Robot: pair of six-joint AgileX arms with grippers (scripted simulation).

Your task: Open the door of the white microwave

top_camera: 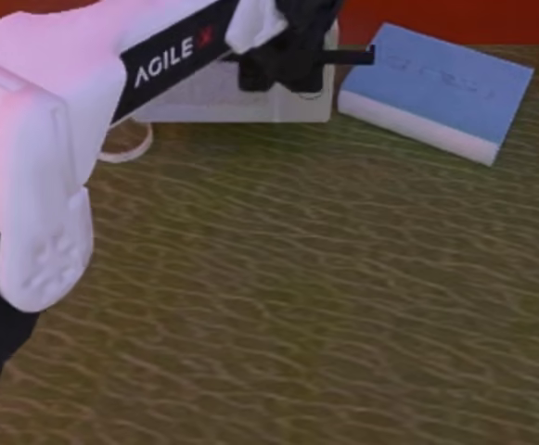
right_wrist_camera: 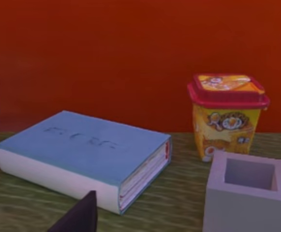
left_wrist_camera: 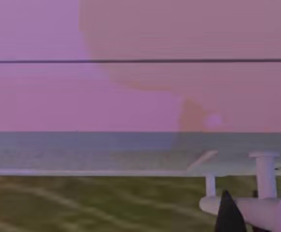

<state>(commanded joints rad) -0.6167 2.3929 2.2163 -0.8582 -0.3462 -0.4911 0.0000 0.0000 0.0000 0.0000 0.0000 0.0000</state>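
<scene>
The white microwave (top_camera: 223, 104) stands at the back of the table, left of centre, largely covered by my left arm. My left gripper (top_camera: 292, 60) is at its front, toward the right end. In the left wrist view the door (left_wrist_camera: 130, 96) fills the picture as a pale panel, with a grey strip (left_wrist_camera: 82, 147) of window below it. A white handle bar (left_wrist_camera: 263, 205) on two posts shows there, and the gripper's dark tip overlaps it. My right gripper (right_wrist_camera: 82, 215) is out of the top view, parked, facing the book.
A blue-covered book (top_camera: 441, 83) lies right of the microwave. A yellow tub with a red lid (right_wrist_camera: 227, 113) stands by the red back wall. A white hollow cube (right_wrist_camera: 249, 191) sits nearer the right gripper. A thin white loop (top_camera: 125, 144) lies left of the microwave.
</scene>
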